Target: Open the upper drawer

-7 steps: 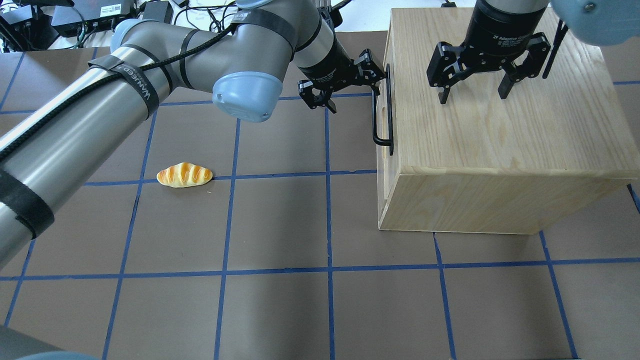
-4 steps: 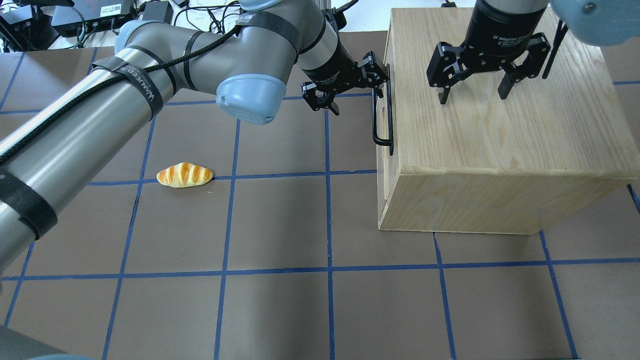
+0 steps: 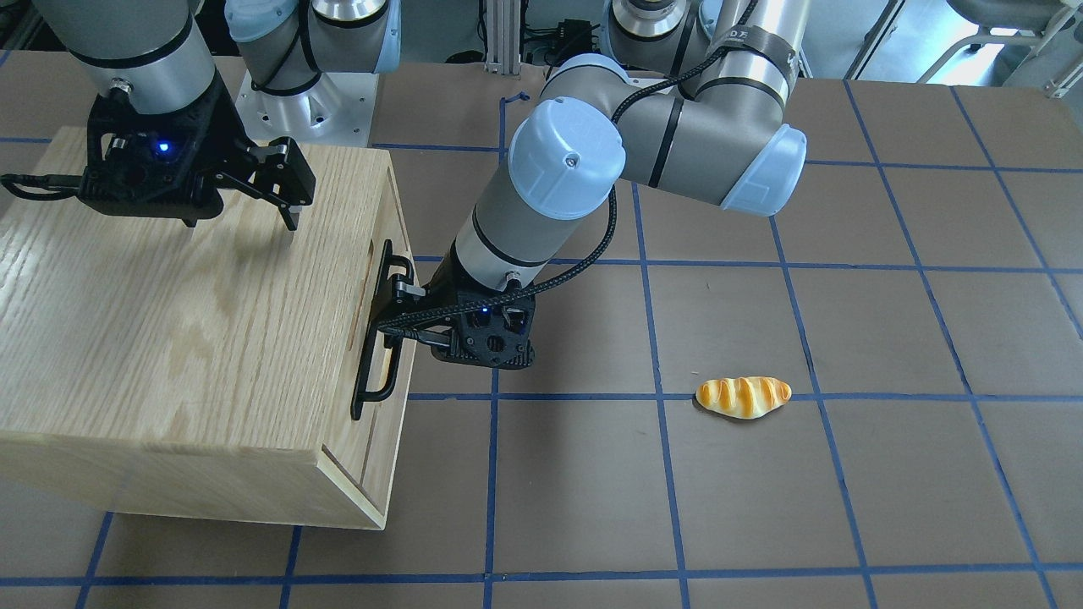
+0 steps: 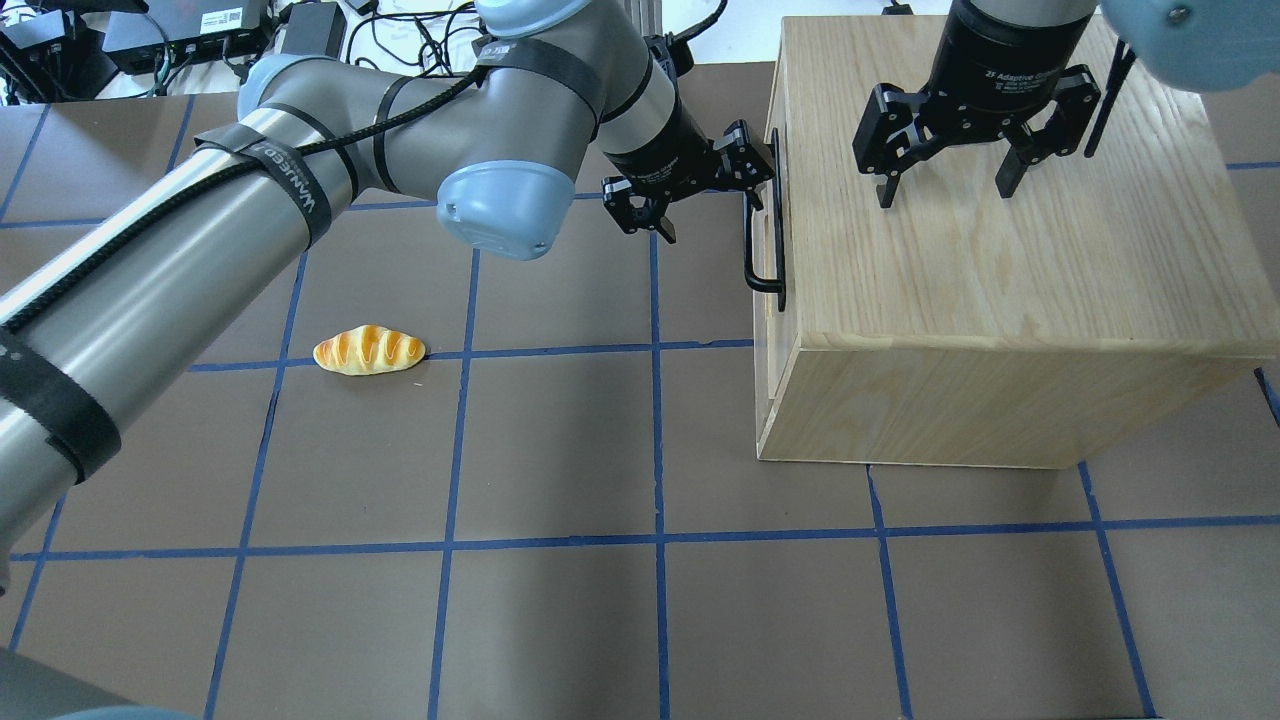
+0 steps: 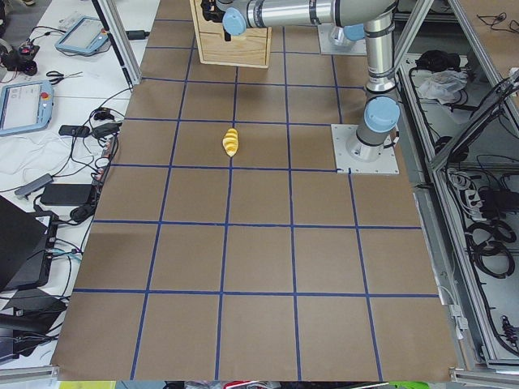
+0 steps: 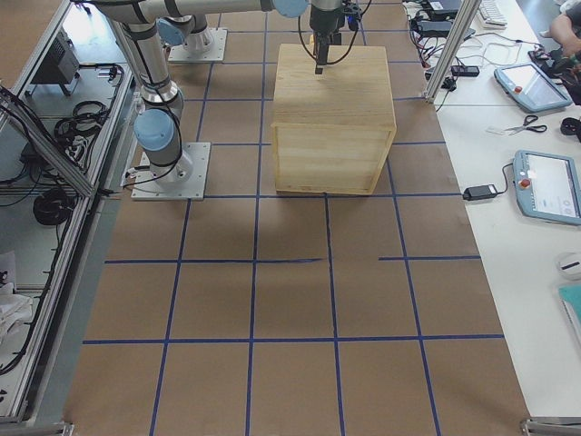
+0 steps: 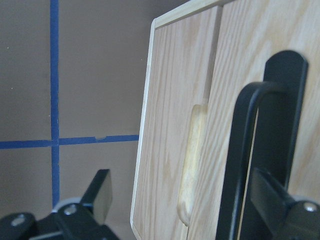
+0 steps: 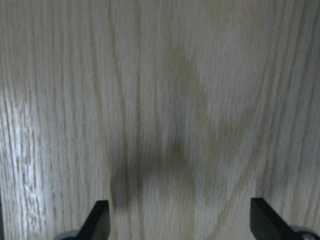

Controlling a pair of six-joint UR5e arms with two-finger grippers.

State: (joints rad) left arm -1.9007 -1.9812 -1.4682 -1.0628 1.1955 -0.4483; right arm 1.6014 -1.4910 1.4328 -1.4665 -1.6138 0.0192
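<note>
Jaws of the left gripper (image 4: 700, 190) gape wide around the black handle (image 4: 748, 240) of the upper drawer (image 7: 250, 60). That drawer sits shut in the cabinet (image 4: 1000, 280) near the middle of the counter (image 4: 560, 440). Jaws of the right gripper (image 4: 946, 195) hang open, empty.

Right claw (image 6: 320, 64) over oak cabinet (image 6: 334, 113)

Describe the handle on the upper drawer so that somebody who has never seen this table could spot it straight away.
Find the big light-wood cabinet on the brown table. On its side facing the bread roll is the upper drawer. The handle is a long black metal bar standing off that panel, the only black fitting on the wood, with the open left hand at one end.
</note>
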